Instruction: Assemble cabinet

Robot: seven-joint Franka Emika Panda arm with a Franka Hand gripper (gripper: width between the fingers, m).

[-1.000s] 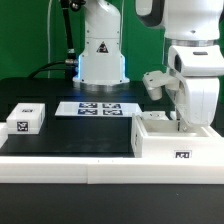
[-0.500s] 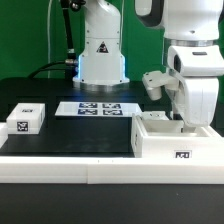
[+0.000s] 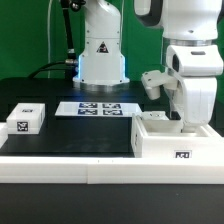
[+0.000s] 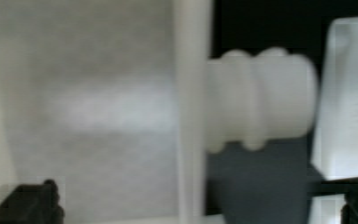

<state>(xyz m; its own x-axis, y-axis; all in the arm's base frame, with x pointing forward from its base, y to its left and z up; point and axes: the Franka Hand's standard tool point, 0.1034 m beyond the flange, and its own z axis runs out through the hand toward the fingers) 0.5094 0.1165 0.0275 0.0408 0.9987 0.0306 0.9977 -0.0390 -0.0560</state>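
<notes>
The cabinet (image 3: 160,142), a large white box with a marker tag on its front, stands at the front on the exterior view's right. My gripper (image 3: 183,122) hangs straight down over its far right part, the fingers reaching down inside the box. In the wrist view the gripper (image 4: 185,205) is open. Its two dark fingertips (image 4: 27,204) stand wide apart on either side of a thin white upright wall of the cabinet (image 4: 192,90). A white ribbed round piece (image 4: 261,98) juts out beside that wall. Nothing is held between the fingers.
A small white block with a marker tag (image 3: 24,118) lies at the exterior view's left. The marker board (image 3: 97,107) lies flat at the middle back. The arm's white base (image 3: 101,55) stands behind it. A white rim (image 3: 70,165) runs along the table's front.
</notes>
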